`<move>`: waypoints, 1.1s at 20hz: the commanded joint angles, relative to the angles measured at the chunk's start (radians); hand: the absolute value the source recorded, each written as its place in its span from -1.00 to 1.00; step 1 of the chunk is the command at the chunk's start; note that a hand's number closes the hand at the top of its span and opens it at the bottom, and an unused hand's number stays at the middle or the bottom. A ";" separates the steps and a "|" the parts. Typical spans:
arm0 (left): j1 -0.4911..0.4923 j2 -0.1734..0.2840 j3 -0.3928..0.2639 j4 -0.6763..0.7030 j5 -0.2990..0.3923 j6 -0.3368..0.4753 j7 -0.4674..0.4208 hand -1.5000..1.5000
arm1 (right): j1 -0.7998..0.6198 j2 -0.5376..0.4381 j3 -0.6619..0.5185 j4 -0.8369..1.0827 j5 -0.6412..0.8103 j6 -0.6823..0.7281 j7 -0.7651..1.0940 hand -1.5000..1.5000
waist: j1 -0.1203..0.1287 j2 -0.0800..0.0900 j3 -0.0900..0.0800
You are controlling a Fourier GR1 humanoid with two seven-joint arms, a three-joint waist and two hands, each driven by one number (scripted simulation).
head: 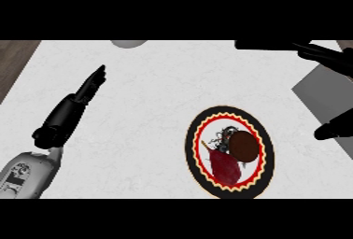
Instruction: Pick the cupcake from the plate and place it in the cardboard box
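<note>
The cupcake (234, 151) lies tilted on the plate (200, 122), its brown top facing up-right and its dark red wrapper toward the lower left. The plate has a black rim with a yellow zigzag and a red ring, and it sits right of the counter's centre. My right hand (322, 55) hangs high at the upper right, its fingers spread, with the thumb (335, 130) lower at the right edge. It is open, holds nothing and is apart from the cupcake. My left hand (77, 100) rests at the left with straight fingers pointing away.
A grey flat-sided shape (325, 95) shows at the right edge, between the right hand's fingers and thumb; I cannot tell what it is. A pale grey round object (129, 43) peeks in at the top edge. The white counter (151, 140) ends at the left, where the wooden floor (15, 56) begins.
</note>
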 commanded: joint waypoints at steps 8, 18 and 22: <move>0.002 -0.026 0.010 0.046 -0.035 0.001 -0.023 0.00 | -0.028 -0.114 0.288 -0.231 0.383 -0.004 -0.015 -1.00 | -0.034 -0.012 -0.004; 0.062 -0.017 0.062 -0.048 -0.037 -0.044 0.017 0.00 | 0.106 -0.089 0.342 -0.424 0.611 0.030 0.184 -1.00 | -0.034 -0.013 -0.003; 0.049 -0.068 0.061 0.029 -0.078 -0.052 -0.040 0.00 | 0.163 -0.047 0.322 -0.435 0.658 0.056 0.204 -1.00 | -0.037 -0.011 -0.003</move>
